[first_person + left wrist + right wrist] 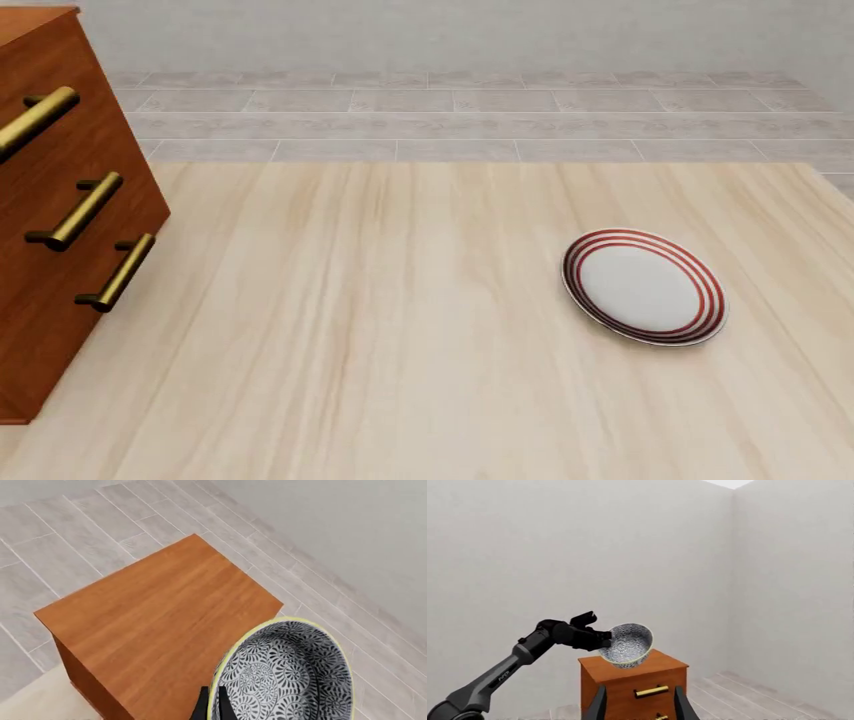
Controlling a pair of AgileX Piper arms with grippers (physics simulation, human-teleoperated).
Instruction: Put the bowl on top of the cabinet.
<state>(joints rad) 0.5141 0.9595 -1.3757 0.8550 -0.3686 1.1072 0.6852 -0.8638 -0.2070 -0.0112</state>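
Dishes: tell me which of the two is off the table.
The bowl, black-and-white floral inside with a yellowish rim: the left pincer grips its rim, holding it in the air above the cabinet. The red-ringed plate lies flat on the table.

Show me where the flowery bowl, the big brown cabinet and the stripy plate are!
bowl (287, 675): left wrist view, patterned inside.
cabinet (160, 615): left wrist view, flat wooden top.
plate (646, 285): front view, white middle.

Bright, even, shadowless light fills all three sharp renders, with only a faint sheen on the worktop (400, 330).
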